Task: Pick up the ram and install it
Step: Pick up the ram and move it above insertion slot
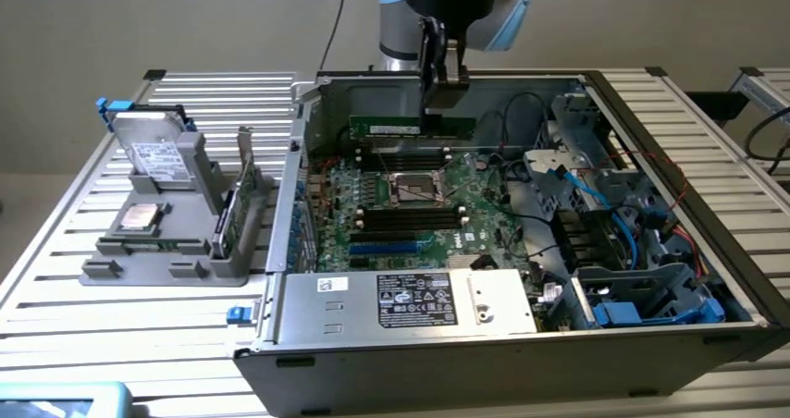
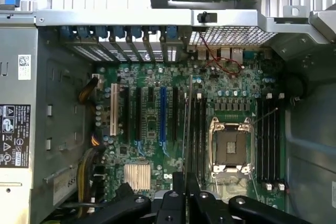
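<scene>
The ram [image 1: 388, 127] is a long, thin green stick hanging level above the motherboard [image 1: 463, 238] inside the open computer case [image 1: 494, 353]. My gripper [image 1: 445, 111] comes down from above and is shut on the ram's upper edge, toward its end on the exterior view's right. In the wrist view the ram [image 2: 187, 124] appears edge-on as a thin line running out from my gripper [image 2: 186, 184], over the black memory slots [image 2: 198, 129] beside the CPU socket [image 2: 230, 148]. More black slots [image 2: 269, 140] lie on the socket's other side.
A grey fixture [image 1: 161, 252] on the slatted table at the exterior view's left holds a hard drive [image 1: 161, 154], a CPU [image 1: 136, 219] and an upright card [image 1: 228, 215]. The power supply [image 1: 395, 302] fills the case front. Cables and a blue-tabbed drive cage [image 1: 642, 293] crowd the right.
</scene>
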{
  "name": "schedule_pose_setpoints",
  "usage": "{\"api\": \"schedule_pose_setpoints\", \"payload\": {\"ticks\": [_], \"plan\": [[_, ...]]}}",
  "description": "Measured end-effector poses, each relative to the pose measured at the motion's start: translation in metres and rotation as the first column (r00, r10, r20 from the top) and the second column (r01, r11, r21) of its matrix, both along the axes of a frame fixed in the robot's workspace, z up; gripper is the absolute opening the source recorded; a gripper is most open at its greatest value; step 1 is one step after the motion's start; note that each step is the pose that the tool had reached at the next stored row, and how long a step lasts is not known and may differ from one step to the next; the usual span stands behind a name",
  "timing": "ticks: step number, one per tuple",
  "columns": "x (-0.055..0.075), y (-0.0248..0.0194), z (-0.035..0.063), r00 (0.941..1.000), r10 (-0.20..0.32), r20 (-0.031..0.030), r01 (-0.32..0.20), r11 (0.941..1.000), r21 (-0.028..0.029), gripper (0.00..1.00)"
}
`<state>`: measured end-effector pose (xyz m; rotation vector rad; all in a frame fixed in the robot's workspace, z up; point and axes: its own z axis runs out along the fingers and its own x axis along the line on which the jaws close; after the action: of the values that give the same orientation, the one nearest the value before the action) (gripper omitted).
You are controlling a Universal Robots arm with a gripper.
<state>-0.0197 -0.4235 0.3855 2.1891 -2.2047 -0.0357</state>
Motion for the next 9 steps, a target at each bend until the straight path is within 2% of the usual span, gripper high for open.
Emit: {"api": "schedule_pose_setpoints", "payload": {"ticks": [5, 9], "plan": [[0.005, 0.0116, -0.0029, 1.0, 0.0, 0.0032, 0.0, 1.0, 0.0001, 0.13], [0.005, 0.0159, -0.0047, 0.9999, 0.012, 0.0081, -0.012, 0.9999, 0.0009, 0.13]]}}
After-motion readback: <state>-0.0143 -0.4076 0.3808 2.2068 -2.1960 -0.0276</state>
